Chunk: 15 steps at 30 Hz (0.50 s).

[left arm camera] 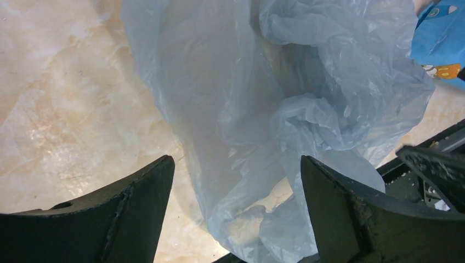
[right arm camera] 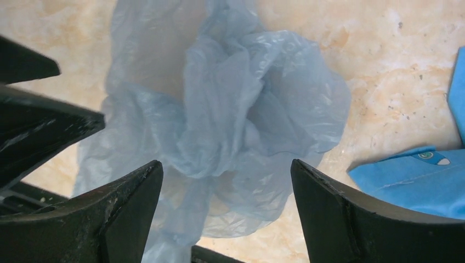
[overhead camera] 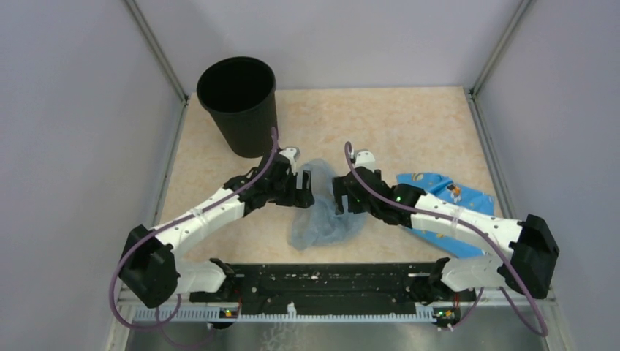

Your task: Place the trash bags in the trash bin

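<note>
Pale grey-blue plastic, one crumpled bag (overhead camera: 322, 216), lies on the counter (overhead camera: 409, 124) towards its front edge. My left pincer (overhead camera: 307, 179) stands with its fingers wide apart. Its wrist camera shows the film bunched in the gap between them, not pinched. My right pincer (overhead camera: 338, 191) is likewise spread wide, straddling the bag from the other side, with nothing clamped. Whether any fingertip brushes the film I cannot tell. The two pincers face each other across the bag, close together. I count one black bin (overhead camera: 238, 102), upright at the back left of the counter, apart from the bag. One blue printed sheet (overhead camera: 439, 197) lies flat near the bag, on its right.
</note>
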Tool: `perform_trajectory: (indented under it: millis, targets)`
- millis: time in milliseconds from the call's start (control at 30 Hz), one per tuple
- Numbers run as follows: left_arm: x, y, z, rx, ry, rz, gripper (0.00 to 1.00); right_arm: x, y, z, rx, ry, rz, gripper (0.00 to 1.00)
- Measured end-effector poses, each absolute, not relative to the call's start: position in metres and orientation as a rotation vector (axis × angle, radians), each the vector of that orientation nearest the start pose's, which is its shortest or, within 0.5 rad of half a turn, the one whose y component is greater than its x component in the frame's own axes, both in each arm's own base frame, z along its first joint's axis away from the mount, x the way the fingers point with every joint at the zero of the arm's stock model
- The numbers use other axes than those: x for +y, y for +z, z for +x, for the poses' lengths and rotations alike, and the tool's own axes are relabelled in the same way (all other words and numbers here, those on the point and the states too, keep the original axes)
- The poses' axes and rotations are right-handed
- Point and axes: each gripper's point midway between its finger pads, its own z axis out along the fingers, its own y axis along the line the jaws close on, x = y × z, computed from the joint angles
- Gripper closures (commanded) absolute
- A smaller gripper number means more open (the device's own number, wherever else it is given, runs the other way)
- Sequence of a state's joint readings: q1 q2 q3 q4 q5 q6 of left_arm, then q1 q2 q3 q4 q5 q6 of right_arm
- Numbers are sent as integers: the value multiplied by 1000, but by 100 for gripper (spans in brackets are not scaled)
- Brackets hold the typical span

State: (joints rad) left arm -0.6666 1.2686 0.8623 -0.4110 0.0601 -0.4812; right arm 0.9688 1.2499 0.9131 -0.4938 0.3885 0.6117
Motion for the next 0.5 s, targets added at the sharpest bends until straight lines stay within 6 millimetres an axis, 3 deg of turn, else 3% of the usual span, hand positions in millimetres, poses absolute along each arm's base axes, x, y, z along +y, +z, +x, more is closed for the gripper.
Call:
perform_trajectory:
  millis: [133,233,367,500]
  targets:
    - [-217,129,247,2452,-635,208,11,262,155,211,2299,358,-294,15]
    - [-215,144,248,2417,-705,204,15,266,157,203,2300,365,-309,18]
    - [-229,161,240,2376,-834,272,22,263,150,196,2332,358,-295,24]
    - [-244,160,232,2387,-923,334,22,262,138,183,2372,399,-284,26]
